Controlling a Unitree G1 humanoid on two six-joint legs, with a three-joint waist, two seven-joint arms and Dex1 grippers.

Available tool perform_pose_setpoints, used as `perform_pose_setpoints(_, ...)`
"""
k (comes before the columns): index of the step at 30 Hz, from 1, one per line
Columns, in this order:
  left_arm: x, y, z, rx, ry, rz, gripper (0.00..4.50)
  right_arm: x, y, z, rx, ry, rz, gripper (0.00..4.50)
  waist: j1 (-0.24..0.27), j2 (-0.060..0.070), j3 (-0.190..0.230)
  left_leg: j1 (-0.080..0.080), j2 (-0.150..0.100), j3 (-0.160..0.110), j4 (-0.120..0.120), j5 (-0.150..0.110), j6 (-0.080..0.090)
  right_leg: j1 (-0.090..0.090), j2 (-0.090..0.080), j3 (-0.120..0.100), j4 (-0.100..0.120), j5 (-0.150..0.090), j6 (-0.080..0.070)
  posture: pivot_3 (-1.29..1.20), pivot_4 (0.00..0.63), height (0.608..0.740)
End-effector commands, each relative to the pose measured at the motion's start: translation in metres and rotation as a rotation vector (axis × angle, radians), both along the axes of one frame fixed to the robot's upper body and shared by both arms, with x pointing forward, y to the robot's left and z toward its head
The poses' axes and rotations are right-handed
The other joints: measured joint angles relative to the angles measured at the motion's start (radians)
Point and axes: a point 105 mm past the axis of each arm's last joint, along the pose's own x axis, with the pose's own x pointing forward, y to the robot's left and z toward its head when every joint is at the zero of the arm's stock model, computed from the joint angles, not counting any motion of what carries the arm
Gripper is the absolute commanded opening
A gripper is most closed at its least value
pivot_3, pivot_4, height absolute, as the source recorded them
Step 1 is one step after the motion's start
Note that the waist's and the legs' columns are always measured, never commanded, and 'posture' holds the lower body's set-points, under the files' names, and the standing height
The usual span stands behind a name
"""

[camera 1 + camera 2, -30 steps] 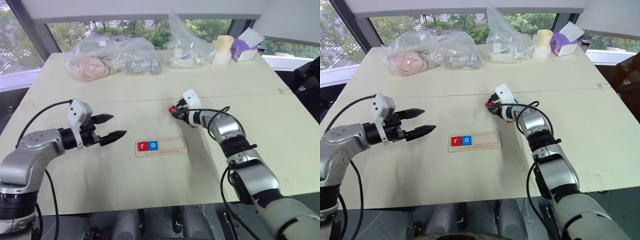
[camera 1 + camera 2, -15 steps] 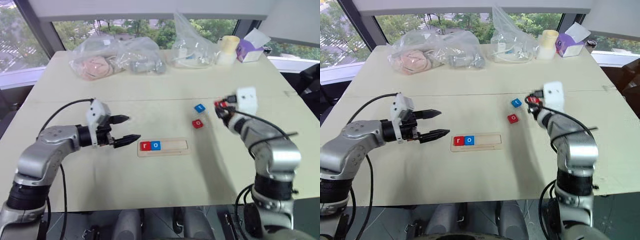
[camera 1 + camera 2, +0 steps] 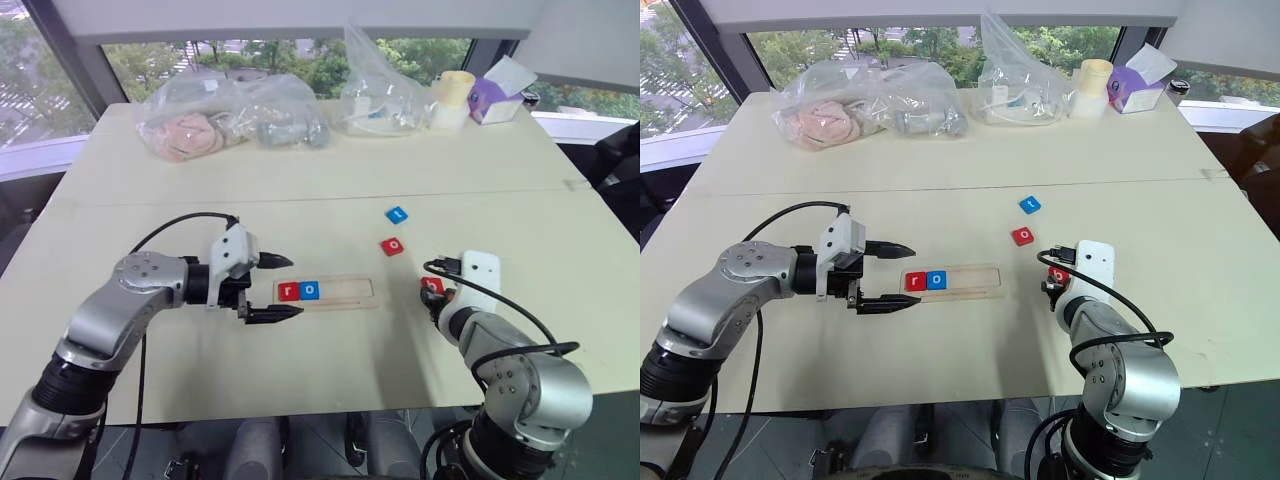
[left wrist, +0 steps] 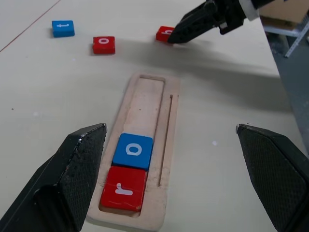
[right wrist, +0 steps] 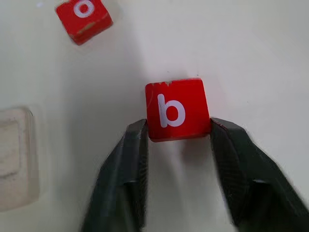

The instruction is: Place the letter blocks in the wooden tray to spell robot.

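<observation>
Right gripper [image 5: 177, 133] pinches the red square "b" tile [image 5: 176, 109] between both black fingers, beside the pale wooden tray [image 3: 326, 292]. Left gripper [image 3: 283, 287] gapes wide at the tray's other end, where the red "r" tile [image 3: 290, 291] and blue "o" tile [image 3: 310, 290] sit.

Cream table [image 3: 300, 390]: tray [image 3: 350, 293], red o [image 3: 393, 246], blue tile [image 3: 397, 214], red b [image 5: 177, 109]; far edge: bags [image 3: 230, 118], cup [image 3: 453, 98], tissue box [image 3: 497, 96].

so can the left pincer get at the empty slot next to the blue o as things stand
Probably yes: the left pincer is open beside the wooden tray, whose slot past the blue o is bare, with nothing between.
</observation>
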Motion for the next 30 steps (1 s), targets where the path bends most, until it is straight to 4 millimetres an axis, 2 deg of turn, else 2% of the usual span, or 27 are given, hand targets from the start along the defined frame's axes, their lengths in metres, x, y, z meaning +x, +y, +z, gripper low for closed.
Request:
perform_pose_setpoints(1, 0.001, 0.0, 0.007, 0.001, -0.038, -0.008, 4.5, 0.0, -0.003, 0.007, -0.053, -0.023, 0.011, 3.87, -0.002, 0.0, 0.0, 0.0, 0.0, 0.0, 0.0, 0.0, 0.0, 0.0, 0.0, 0.0, 0.0, 0.0, 0.0, 0.0, 0.15, 0.74)
perform_pose_setpoints(2, 0.001, 0.002, 0.006, 0.004, -0.035, -0.004, 4.5, 0.002, -0.011, 0.014, -0.096, -0.044, 0.004, 4.39, -0.003, 0.0, 0.0, -0.001, 0.0, 0.0, 0.0, 0.0, 0.0, 0.0, 0.0, 0.0, -0.001, 0.0, 0.0, 0.0, 0.15, 0.74)
perform_pose_setpoints(4, 0.002, 0.006, 0.006, 0.005, -0.029, 0.005, 4.5, 0.011, -0.03, 0.04, -0.307, -0.142, 0.046, 4.39, -0.004, 0.001, 0.0, -0.002, 0.0, 0.0, 0.0, 0.0, 0.0, 0.0, 0.0, 0.0, -0.002, 0.0, 0.0, 0.0, 0.15, 0.74)
perform_pose_setpoints(6, -0.002, 0.01, 0.004, 0.019, -0.012, -0.007, 4.5, 0.023, -0.038, 0.074, -0.451, -0.28, 0.15, 4.39, -0.009, 0.002, 0.002, -0.003, -0.002, 0.0, 0.0, 0.0, 0.0, 0.0, -0.003, 0.0, -0.004, 0.0, 0.0, 0.0, 0.15, 0.74)
perform_pose_setpoints(7, -0.004, 0.011, 0.003, 0.027, -0.006, -0.017, 4.5, 0.028, -0.033, 0.079, -0.442, -0.311, 0.261, 4.39, -0.013, 0.002, 0.001, -0.004, -0.003, 0.001, 0.0, 0.0, 0.0, -0.001, -0.004, 0.0, -0.006, 0.0, 0.001, 0.0, 0.15, 0.74)
perform_pose_setpoints(10, -0.01, 0.01, 0.002, 0.037, 0.009, -0.052, 4.5, 0.028, -0.02, 0.083, -0.232, -0.382, 0.536, 4.39, -0.017, -0.001, 0.001, -0.003, -0.002, 0.0, -0.001, 0.0, 0.001, 0.002, -0.001, -0.001, -0.01, 0.001, 0.002, 0.0, 0.15, 0.74)
perform_pose_setpoints(11, -0.012, 0.009, 0.002, 0.04, 0.013, -0.067, 4.5, 0.023, -0.019, 0.082, -0.192, -0.397, 0.626, 4.39, -0.015, -0.001, 0.001, -0.003, -0.001, 0.0, -0.002, -0.001, 0.001, 0.002, 0.001, -0.001, -0.011, 0.0, 0.002, 0.0, 0.15, 0.74)
perform_pose_setpoints(12, -0.015, 0.007, 0.001, 0.05, 0.011, -0.091, 4.5, 0.01, -0.022, 0.07, -0.215, -0.386, 0.782, 4.39, -0.01, -0.001, 0.001, -0.004, -0.001, 0.0, -0.003, -0.001, 0.001, 0.002, 0.002, -0.001, -0.011, 0.0, 0.002, 0.0, 0.15, 0.74)
perform_pose_setpoints(14, -0.021, 0.005, -0.002, 0.08, 0.008, -0.137, 4.5, -0.011, -0.041, 0.033, -0.333, -0.259, 1.015, 4.39, 0.014, 0.0, 0.001, -0.004, -0.002, -0.001, -0.007, 0.0, 0.001, 0.002, 0.002, -0.002, -0.011, -0.002, 0.005, 0.0, 0.15, 0.74)
perform_pose_setpoints(16, -0.028, 0.006, -0.004, 0.1, 0.015, -0.168, 4.5, -0.014, -0.061, 0.017, -0.363, -0.204, 1.093, 4.39, 0.011, 0.0, 0.001, -0.004, -0.004, -0.001, -0.009, 0.0, 0.001, 0.002, 0.002, -0.001, -0.012, -0.003, 0.007, 0.0, 0.15, 0.74)
perform_pose_setpoints(18, -0.028, 0.006, -0.004, 0.101, 0.011, -0.169, 4.5, -0.006, -0.075, 0.012, -0.414, -0.22, 1.11, 4.39, 0.002, -0.001, 0.001, -0.003, -0.004, 0.003, -0.007, 0.0, 0.001, 0.002, 0.002, 0.002, -0.012, -0.003, 0.006, 0.0, 0.15, 0.74)
perform_pose_setpoints(22, -0.023, 0.005, -0.003, 0.097, -0.013, -0.131, 4.5, 0.009, -0.089, -0.001, -0.457, -0.221, 1.138, 4.39, -0.009, -0.001, 0.002, -0.002, -0.002, 0.003, 0.0, -0.001, 0.001, 0.004, 0.003, 0.002, -0.011, 0.001, 0.004, 0.0, 0.15, 0.74)
perform_pose_setpoints(30, -0.03, 0.007, -0.006, 0.101, 0.007, -0.107, 4.5, 0.036, -0.079, -0.004, -0.407, -0.271, 1.21, 4.39, -0.014, -0.001, 0.001, 0.002, -0.002, 0.001, 0.0, 0.0, 0.001, 0.006, 0.004, 0.003, -0.009, 0.002, 0.002, 0.0, 0.15, 0.74)
